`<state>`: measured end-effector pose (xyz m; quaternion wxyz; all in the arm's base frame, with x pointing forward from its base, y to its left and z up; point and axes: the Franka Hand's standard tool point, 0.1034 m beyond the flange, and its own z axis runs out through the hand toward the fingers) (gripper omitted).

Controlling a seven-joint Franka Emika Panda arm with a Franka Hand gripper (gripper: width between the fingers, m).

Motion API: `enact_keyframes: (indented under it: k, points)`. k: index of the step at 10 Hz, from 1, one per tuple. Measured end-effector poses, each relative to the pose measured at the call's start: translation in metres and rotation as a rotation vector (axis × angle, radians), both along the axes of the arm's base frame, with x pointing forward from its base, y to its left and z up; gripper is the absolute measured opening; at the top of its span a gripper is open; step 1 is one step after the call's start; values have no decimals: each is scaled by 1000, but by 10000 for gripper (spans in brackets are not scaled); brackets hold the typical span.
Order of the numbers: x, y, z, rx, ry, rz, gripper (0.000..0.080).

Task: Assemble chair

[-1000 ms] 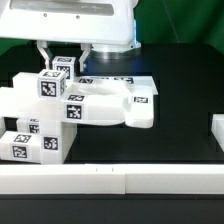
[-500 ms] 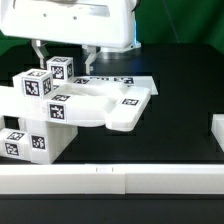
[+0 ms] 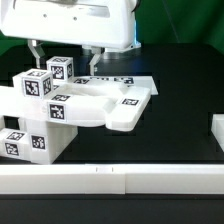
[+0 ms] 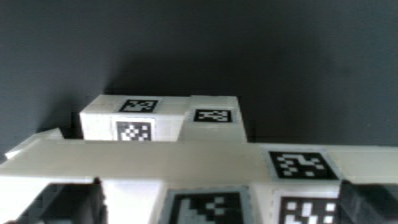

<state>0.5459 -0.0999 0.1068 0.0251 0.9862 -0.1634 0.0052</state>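
The chair [image 3: 95, 105] is a cluster of glossy white tagged blocks at the exterior view's left, with a flat notched piece [image 3: 125, 105] reaching right and a lower tagged block [image 3: 30, 143] in front. It sits tilted. My gripper [image 3: 65, 62] comes down from above, with one finger on each side of the top tagged blocks [image 3: 58, 70], and is open. In the wrist view my gripper [image 4: 214, 205] straddles a white tagged bar [image 4: 196, 160], dark fingers [image 4: 50, 203] showing at its ends. Another tagged block [image 4: 160, 120] lies beyond.
The marker board [image 3: 135, 80] lies flat behind the chair. A white rail [image 3: 110, 180] runs along the front of the black table, and another white rail [image 3: 215, 130] stands at the exterior view's right edge.
Over the last second the chair swung and shifted toward the exterior view's left with my gripper on it, and the fingers look farther apart. Only the fingers moved, opening wider, in the last half second.
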Motion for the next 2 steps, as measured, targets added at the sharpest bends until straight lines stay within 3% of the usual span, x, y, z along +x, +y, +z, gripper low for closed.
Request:
enact_keyframes:
  k: [2]
  points:
    - [0,0,0,0,0,0,649]
